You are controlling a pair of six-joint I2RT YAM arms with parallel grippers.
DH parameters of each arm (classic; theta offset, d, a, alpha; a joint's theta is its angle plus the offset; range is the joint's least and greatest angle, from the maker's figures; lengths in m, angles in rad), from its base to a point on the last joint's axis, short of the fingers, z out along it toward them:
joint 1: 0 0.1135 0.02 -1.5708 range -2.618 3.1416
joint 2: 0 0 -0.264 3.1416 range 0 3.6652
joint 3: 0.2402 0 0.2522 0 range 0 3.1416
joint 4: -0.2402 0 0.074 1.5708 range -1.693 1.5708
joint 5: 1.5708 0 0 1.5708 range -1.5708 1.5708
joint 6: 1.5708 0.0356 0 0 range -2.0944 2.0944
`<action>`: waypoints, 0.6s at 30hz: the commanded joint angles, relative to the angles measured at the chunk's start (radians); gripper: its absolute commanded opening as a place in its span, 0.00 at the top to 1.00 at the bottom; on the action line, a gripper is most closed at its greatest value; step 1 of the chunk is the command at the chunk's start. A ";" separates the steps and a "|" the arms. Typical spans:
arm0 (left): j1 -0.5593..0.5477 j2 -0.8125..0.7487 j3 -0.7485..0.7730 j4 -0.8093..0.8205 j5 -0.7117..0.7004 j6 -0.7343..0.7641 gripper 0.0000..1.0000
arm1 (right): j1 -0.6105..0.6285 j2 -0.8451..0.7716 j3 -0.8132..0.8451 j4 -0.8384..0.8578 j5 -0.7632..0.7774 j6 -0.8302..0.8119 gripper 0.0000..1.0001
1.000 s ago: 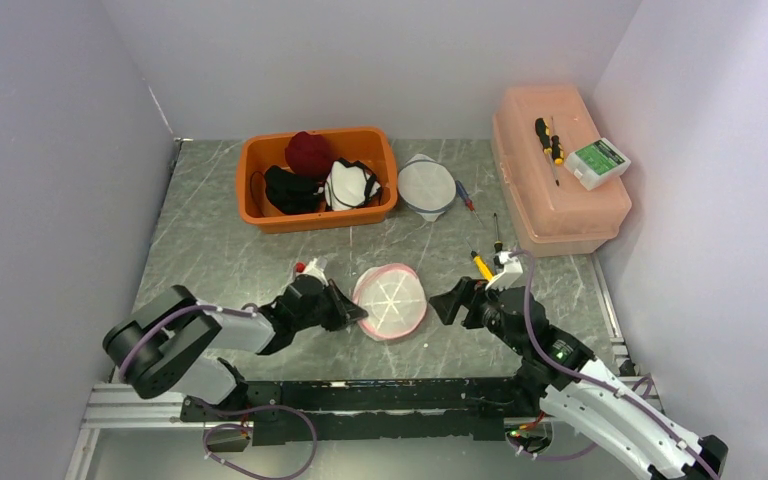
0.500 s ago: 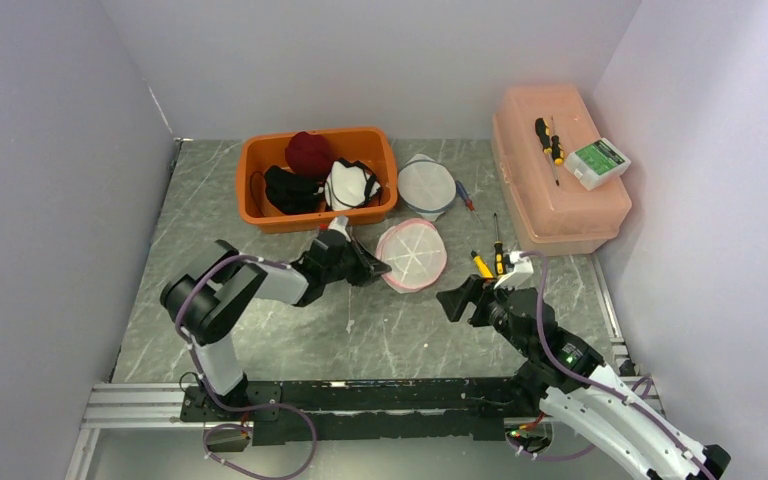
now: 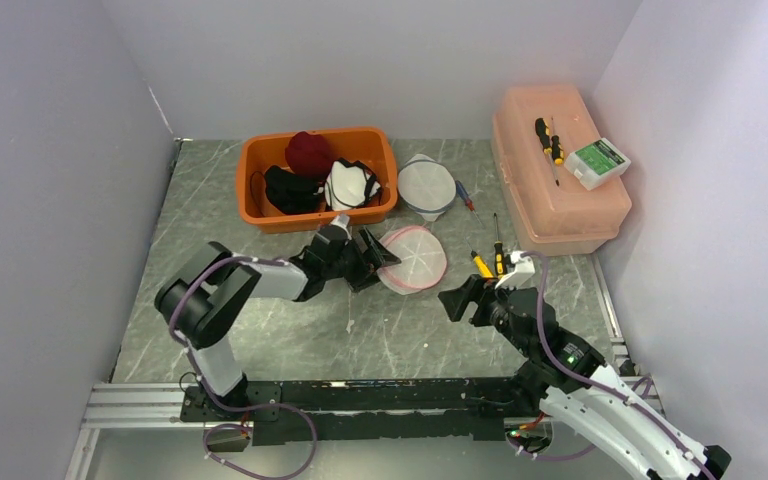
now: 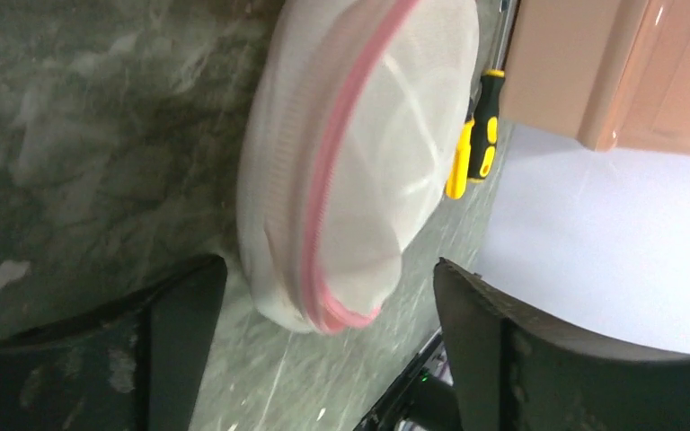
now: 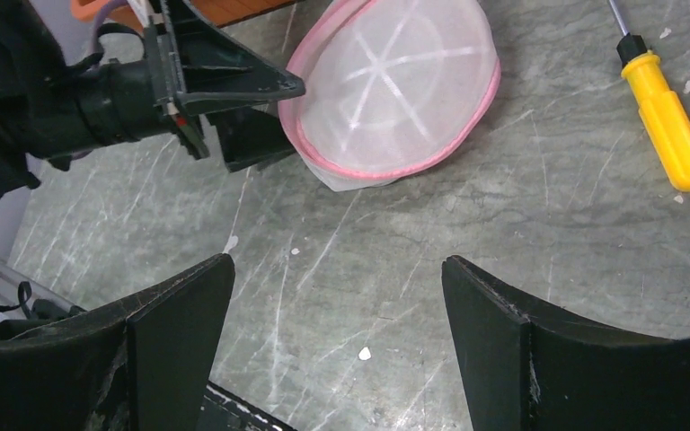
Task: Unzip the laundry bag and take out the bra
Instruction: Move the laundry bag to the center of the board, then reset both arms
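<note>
Now, from overhead, I see the laundry bag (image 3: 415, 258) lying on the grey marbled table (image 3: 260, 300), a round white mesh dome with a pink zipper rim, just in front of the orange bin (image 3: 260, 190). The left gripper (image 3: 372, 256) sits right beside its edge with its fingers (image 4: 180, 341) spread apart, gripping nothing; the bag's near rim lies in the gap without being pinched. The right gripper (image 5: 337, 332) hovers well short of the bag, jaws wide and empty. A yellow-handled screwdriver (image 5: 669, 126) lies near the bag.

I judge the bag to be very light and soft, with just enough stiffness to keep its dome shape, so it will slide or crumple if pushed. I would pinch the pink rim with one gripper and work the zipper pull with the other, though I cannot find the pull. The bag shows no readable writing; a white box (image 3: 596, 162) has a green label too small to read.
</note>
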 commanded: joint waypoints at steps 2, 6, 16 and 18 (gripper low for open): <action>-0.036 -0.183 -0.065 -0.189 -0.048 0.077 0.06 | -0.002 0.020 0.089 0.025 -0.009 -0.041 0.09; -0.090 -0.398 -0.082 -0.412 -0.139 0.149 0.06 | -0.001 0.048 0.154 0.000 -0.014 -0.075 0.07; -0.126 -0.849 0.175 -1.127 -0.616 0.398 0.06 | 0.000 0.182 0.359 -0.085 0.357 0.049 0.00; -0.127 -0.882 0.222 -1.215 -0.695 0.409 0.06 | -0.001 0.269 0.425 -0.170 0.469 0.136 0.00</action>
